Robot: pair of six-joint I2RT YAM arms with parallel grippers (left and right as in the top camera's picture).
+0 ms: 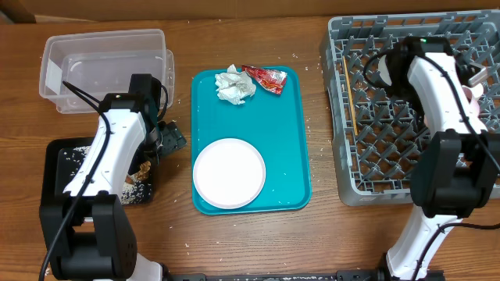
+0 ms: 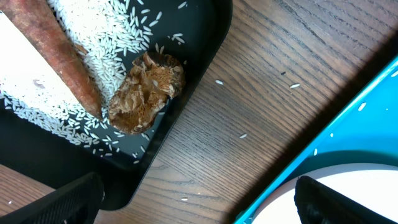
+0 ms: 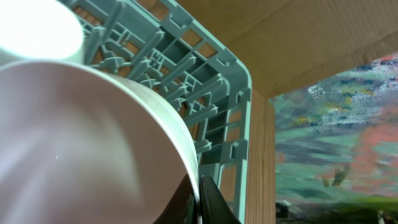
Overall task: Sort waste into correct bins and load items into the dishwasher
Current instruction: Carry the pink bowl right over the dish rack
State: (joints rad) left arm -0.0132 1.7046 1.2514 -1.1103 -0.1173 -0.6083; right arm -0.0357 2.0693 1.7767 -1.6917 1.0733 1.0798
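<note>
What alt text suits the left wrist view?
A flat black rectangular tray holds scattered white rice grains, a brown sausage-shaped food piece and a brown crumbly lump. Beside it lies wooden table, then the corner of a teal serving tray.

I'm judging this to be a robot test bench staged as a kitchen clean-up, not a real kitchen. I'm driving two arms over a bare wooden table [image 1: 258,31]. A grey dish rack [image 1: 334,117] is lying under my right claw [image 3: 202,202], which is pinching a white bowl [image 3: 81,143]. A teal tray [image 1: 289,140] is sitting just right of my left claw [image 1: 162,140], with a black tray [image 2: 205,43] strewn with rice [image 2: 106,37] just beside it. A painted panel [image 3: 336,143] is showing beyond the right claw.
</note>
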